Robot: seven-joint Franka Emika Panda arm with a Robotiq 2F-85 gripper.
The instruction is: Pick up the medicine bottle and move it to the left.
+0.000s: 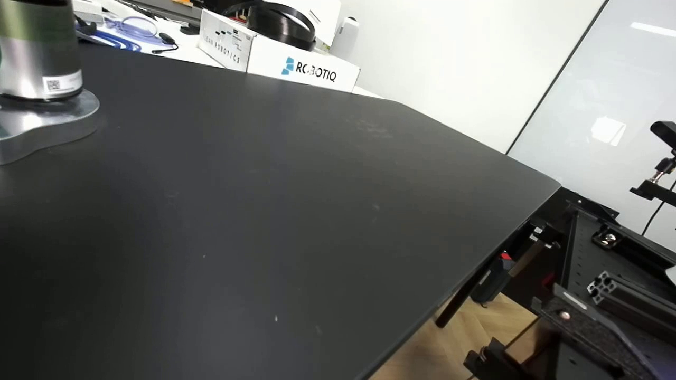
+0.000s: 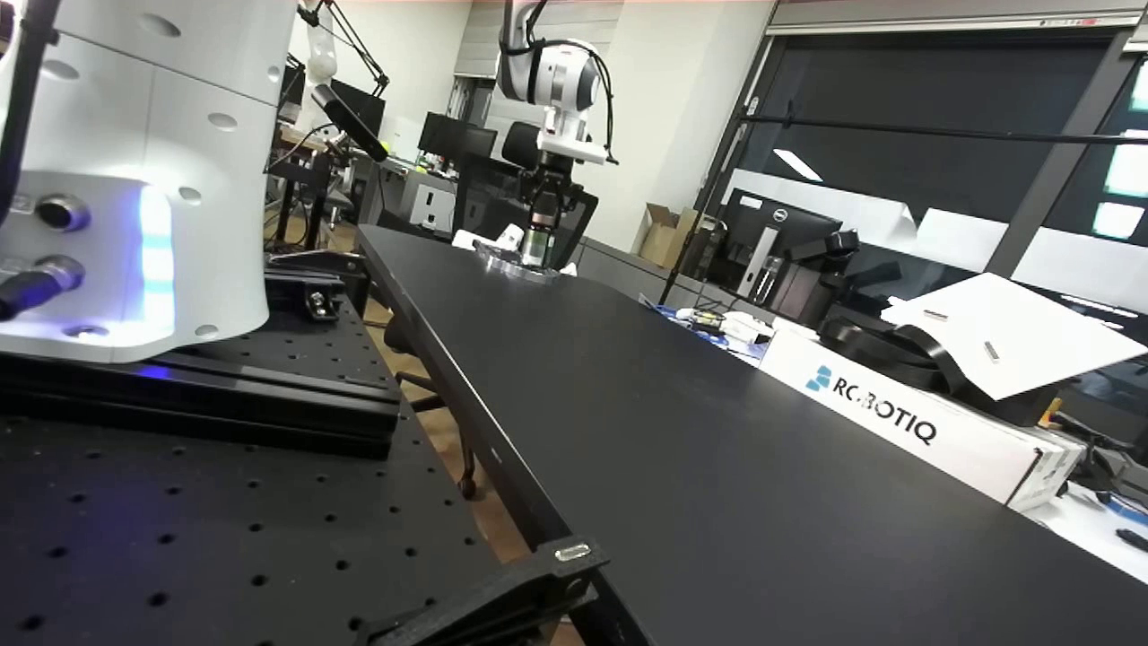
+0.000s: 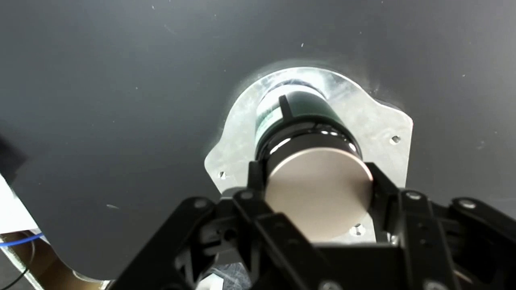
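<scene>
Medicine bottle (image 3: 308, 137): one, upright on the metal plate (image 3: 240, 141), dark green body, flat pinkish-tan cap.
Pincer (image 3: 315, 177): one, with two fingers, clamped on the bottle's cap, one finger against each side.
Bottle to pincer: cap between the fingertips, body reaching below them down to the plate.
Square code (image 1: 53, 85): one, on a white label low on the bottle.
Table (image 2: 673, 422): one, black; in an exterior view, bottle and plate stand at its far end.
Robotiq box (image 2: 883, 413): one, white, just beside the table's edge in both exterior views.
Robot arm (image 2: 556, 81): one, white, above the bottle.
Robot base (image 2: 99, 144): one, white, near left, with a blue-lit strip.
</scene>
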